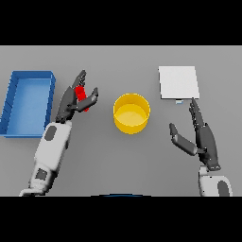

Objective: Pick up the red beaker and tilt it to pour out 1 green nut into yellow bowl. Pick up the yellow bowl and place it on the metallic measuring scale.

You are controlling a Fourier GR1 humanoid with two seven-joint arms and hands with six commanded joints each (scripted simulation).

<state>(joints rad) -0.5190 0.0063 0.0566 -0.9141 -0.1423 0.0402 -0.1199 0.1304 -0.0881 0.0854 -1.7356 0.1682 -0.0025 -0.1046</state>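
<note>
The red beaker (81, 96) stands left of centre, mostly covered by my left hand (70, 101), whose fingers and thumb are still open beside it. The yellow bowl (132, 113) sits in the middle of the table, apart from both hands; I see no nut inside it. The metallic measuring scale (178, 82) is a pale square plate at the back right. My right hand (201, 135) rests open near the front right, its fingertips pointing toward the scale's near edge.
A blue tray (14, 97) lies at the far left, beside my left arm. Grey tabletop (118, 156) stretches between the bowl and the front edge.
</note>
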